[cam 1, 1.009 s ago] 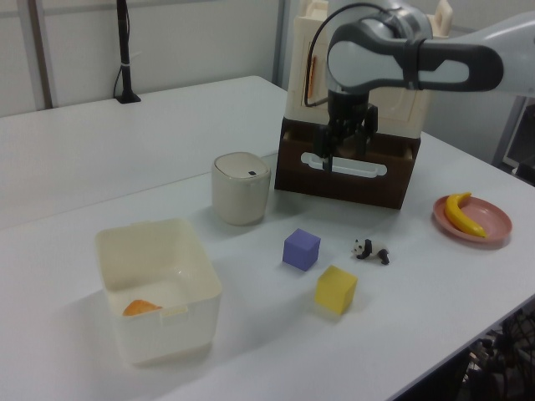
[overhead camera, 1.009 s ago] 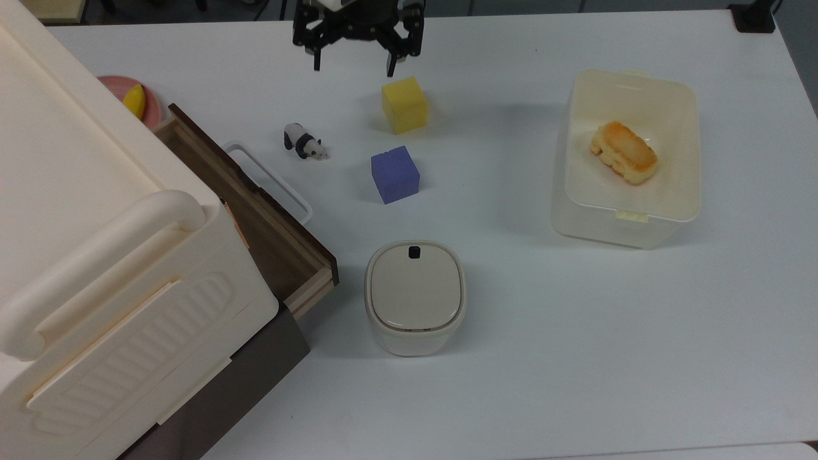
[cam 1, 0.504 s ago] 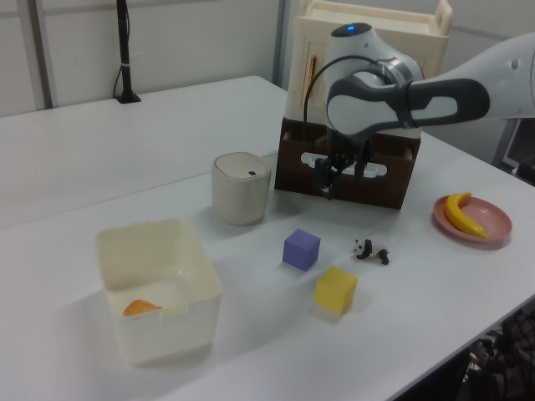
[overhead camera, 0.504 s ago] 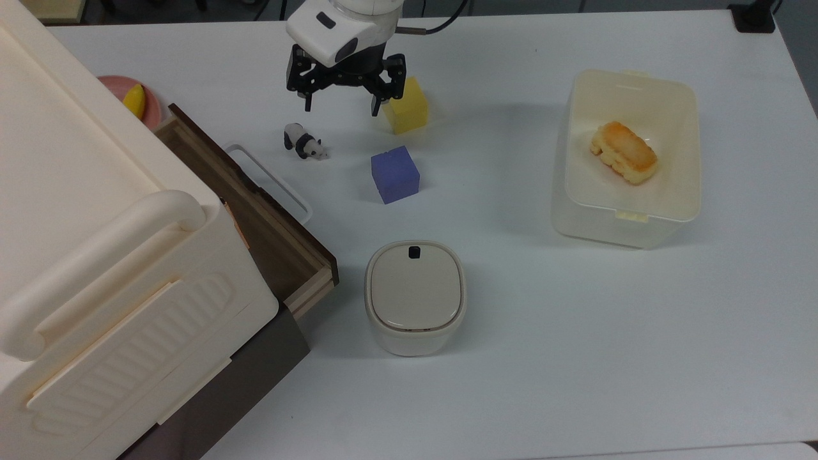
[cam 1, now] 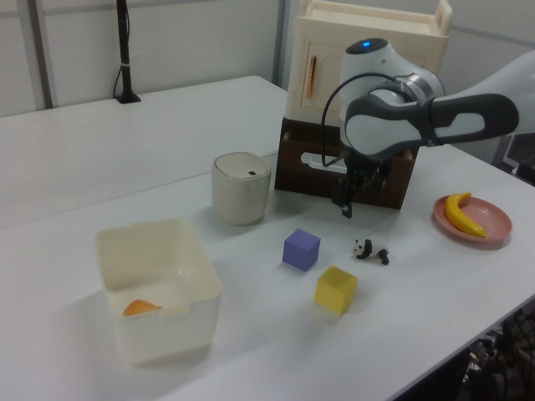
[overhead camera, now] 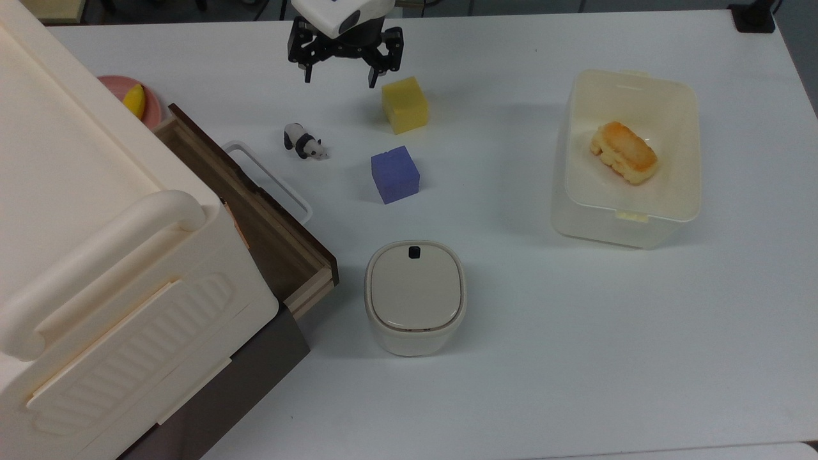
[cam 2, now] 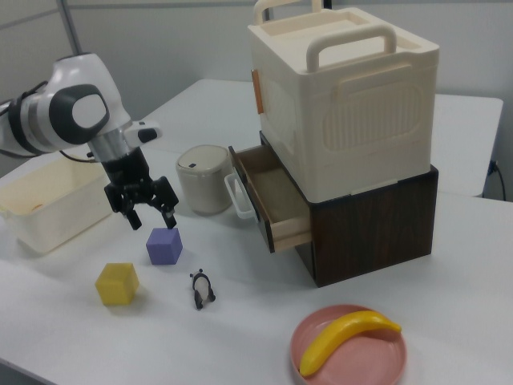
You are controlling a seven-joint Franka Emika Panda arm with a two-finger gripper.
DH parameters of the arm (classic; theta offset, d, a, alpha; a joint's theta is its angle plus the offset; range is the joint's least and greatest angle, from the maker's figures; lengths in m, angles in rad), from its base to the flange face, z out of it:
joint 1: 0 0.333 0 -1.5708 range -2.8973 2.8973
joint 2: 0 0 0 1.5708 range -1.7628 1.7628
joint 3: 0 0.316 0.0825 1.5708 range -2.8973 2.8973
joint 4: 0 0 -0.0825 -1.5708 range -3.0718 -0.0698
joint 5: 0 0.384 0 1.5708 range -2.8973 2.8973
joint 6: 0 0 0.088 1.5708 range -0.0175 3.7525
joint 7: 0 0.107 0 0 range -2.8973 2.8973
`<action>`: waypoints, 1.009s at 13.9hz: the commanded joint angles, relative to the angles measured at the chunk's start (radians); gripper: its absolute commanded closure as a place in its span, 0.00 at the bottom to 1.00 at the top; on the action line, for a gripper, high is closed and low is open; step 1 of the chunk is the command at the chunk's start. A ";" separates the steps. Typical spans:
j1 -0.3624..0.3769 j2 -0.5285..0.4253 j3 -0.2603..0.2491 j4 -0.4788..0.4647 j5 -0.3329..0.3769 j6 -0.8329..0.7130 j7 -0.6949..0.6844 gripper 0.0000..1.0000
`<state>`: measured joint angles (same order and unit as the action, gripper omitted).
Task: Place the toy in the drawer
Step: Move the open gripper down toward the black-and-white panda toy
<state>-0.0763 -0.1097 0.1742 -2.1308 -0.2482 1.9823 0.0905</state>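
The toy, a small black-and-white panda (overhead camera: 305,142), stands on the white table between the drawer's white loop handle (overhead camera: 268,179) and the two foam cubes. The dark-brown drawer (overhead camera: 268,236) is pulled out of the cream cabinet and looks bare inside. My gripper (overhead camera: 339,82) hovers open with nothing between its fingers. In the top view it is above and right of the panda, beside the yellow cube (overhead camera: 404,104). In the right view the gripper (cam 2: 152,220) hangs over the purple-blue cube (cam 2: 164,245), left of the panda (cam 2: 202,287). In the left view the gripper (cam 1: 347,207) sits in front of the drawer.
A purple-blue cube (overhead camera: 395,174) lies right of the panda. A rounded lidded bin (overhead camera: 415,297) stands by the drawer's corner. A cream tub (overhead camera: 639,233) holding a bread-like piece (overhead camera: 623,152) is at the top view's right. A pink plate (overhead camera: 152,105) with a banana (overhead camera: 134,101) sits beside the cabinet.
The gripper has come down and shifted a little, still in front of the drawer in the left view. Its fingers stayed open. Nothing on the table moved.
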 commanded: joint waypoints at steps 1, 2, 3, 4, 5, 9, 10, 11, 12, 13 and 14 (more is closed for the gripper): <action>-0.022 -0.042 0.001 -0.119 -0.020 0.123 -0.024 0.00; -0.042 -0.044 0.001 -0.151 -0.038 0.168 -0.043 0.00; -0.055 -0.039 -0.001 -0.188 -0.063 0.228 -0.069 0.00; -0.072 -0.031 -0.002 -0.201 -0.072 0.269 -0.086 0.00; -0.098 -0.015 -0.002 -0.205 -0.074 0.303 -0.113 0.00; -0.132 0.025 -0.005 -0.202 -0.120 0.334 -0.173 0.00; -0.135 0.036 -0.004 -0.202 -0.153 0.336 -0.178 0.00; -0.143 0.050 -0.004 -0.202 -0.184 0.336 -0.204 0.00; -0.151 0.054 -0.005 -0.202 -0.192 0.336 -0.240 0.00; -0.155 0.058 -0.005 -0.204 -0.194 0.334 -0.300 0.00; -0.158 0.062 -0.005 -0.204 -0.195 0.334 -0.364 0.00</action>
<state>-0.2161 -0.0537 0.1720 -2.3182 -0.4231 2.2838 -0.1219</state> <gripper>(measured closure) 0.000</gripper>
